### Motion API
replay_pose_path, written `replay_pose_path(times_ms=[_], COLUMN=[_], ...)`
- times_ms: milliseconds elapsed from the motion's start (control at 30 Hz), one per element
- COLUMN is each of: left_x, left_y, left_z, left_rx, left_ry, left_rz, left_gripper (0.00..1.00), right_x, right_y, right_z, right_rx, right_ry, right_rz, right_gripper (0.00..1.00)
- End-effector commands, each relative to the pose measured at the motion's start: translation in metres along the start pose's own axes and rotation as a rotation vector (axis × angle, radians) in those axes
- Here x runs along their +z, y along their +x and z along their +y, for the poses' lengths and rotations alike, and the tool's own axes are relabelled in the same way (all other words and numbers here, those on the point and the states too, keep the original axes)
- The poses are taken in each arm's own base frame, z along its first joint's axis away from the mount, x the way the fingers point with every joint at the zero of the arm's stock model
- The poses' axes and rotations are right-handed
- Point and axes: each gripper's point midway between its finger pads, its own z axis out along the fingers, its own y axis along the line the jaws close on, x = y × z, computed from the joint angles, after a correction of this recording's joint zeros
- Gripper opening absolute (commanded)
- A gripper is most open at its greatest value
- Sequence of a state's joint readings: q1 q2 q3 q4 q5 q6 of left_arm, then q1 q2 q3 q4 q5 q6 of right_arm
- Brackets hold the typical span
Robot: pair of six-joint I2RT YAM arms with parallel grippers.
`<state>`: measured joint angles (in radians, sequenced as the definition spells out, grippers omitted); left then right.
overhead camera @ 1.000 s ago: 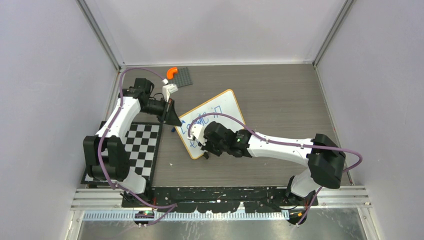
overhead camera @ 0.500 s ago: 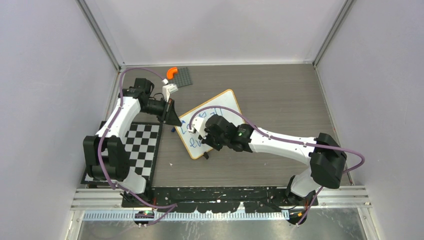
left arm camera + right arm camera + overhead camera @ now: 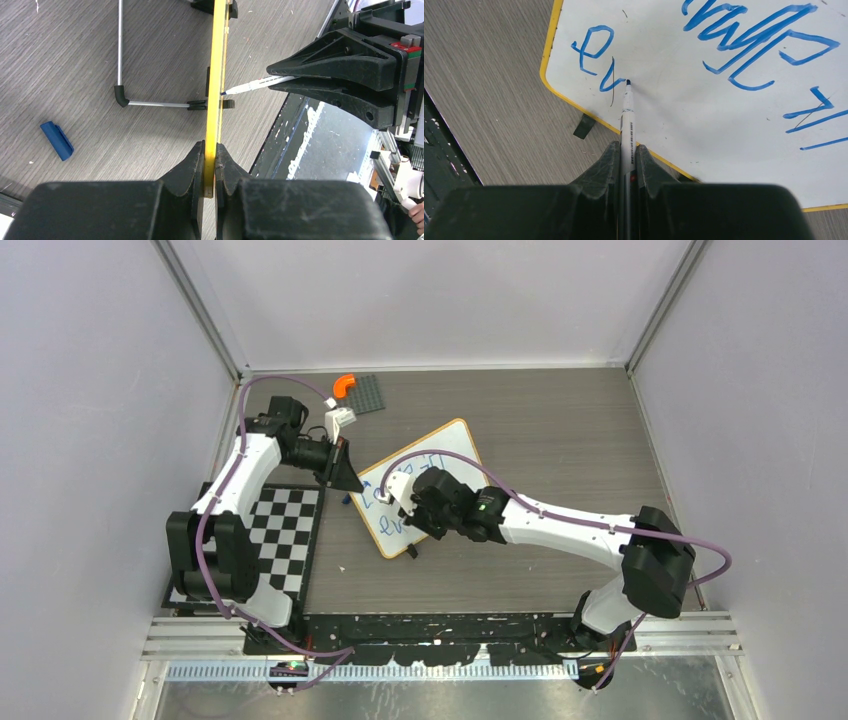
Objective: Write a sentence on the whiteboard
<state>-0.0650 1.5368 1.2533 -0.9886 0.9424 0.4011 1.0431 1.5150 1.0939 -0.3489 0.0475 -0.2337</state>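
Blue sentence [image 3: 744, 40] part-written, second line at "ev". Right gripper [image 3: 626, 150] pinching marker [image 3: 627, 117], tip at whiteboard [image 3: 704, 135]; left gripper [image 3: 211, 150] clamping its rim. Next letter wants light, even pressure.

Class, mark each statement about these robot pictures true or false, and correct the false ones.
1. The right gripper holds a marker, its tip at the whiteboard. True.
2. The left gripper is open, clear of the board. False: it is shut on the whiteboard's yellow edge.
3. The sentence is written in red. False: it is blue.
4. A blue cap lies on the table. True.
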Motion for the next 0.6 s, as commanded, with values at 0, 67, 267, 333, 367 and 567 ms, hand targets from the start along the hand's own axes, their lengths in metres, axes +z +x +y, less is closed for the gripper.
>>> replay_pose_path(times_ms=[0,67,267,333,367,567], left_x=[-0.004,-0.005,-0.004,-0.005,-0.005,-0.005], left_y=[-0.004,-0.004,-0.003,-0.003,-0.003,-0.003], left_z=[0.001,0.001,0.000,0.001,0.000,0.001], left_rx=[0.036,0.037,0.040,0.039,0.040,0.040], left_ry=[-0.025,-0.026,-0.025,-0.025,-0.026,-0.025], left_rz=[-0.008,-0.008,-0.007,-0.007,-0.008,-0.010], left_gripper=[0.00,0.00,0.00,0.00,0.00,0.00], right_x=[0.006,0.006,-0.001,-0.003,-0.004,-0.008], right_y=[-0.003,0.000,0.004,0.004,0.002,-0.009], right_z=[-0.006,-0.007,-0.021,-0.025,-0.027,-0.037], right_rx=[-0.010,-0.010,-0.006,-0.008,-0.009,-0.010], right_ry=[0.025,0.031,0.060,0.066,0.070,0.094], right_rz=[-0.015,-0.005,0.005,0.007,0.005,-0.011], right_gripper=[0.00,0.00,0.00,0.00,0.00,0.00])
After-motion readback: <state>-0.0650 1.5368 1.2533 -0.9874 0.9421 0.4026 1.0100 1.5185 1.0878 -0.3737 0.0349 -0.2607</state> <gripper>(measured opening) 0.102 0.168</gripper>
